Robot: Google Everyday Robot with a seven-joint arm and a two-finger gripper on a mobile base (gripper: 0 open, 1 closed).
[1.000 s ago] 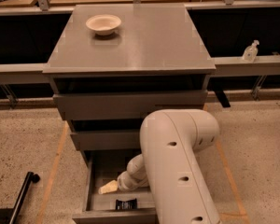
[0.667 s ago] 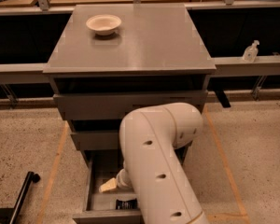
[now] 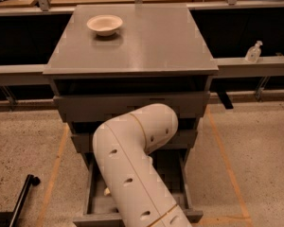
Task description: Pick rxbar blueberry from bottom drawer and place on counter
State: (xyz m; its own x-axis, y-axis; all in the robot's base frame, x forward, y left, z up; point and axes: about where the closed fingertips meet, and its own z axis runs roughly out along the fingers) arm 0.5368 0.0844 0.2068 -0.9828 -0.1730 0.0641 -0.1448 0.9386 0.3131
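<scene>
Claw [image 3: 106, 191]: down inside bottom drawer [image 3: 97, 206], mostly hidden behind my arm [image 3: 132, 174]; grip state I cannot tell. Well above it: counter [image 3: 151, 41] with bowl [image 3: 104, 24].

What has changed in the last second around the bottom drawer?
The arm swung left over the open bottom drawer and now hides the rxbar blueberry, seen earlier near the drawer front. The end effector remains low inside the drawer, mostly hidden, no grasp visible; bowl and counter unchanged.
</scene>
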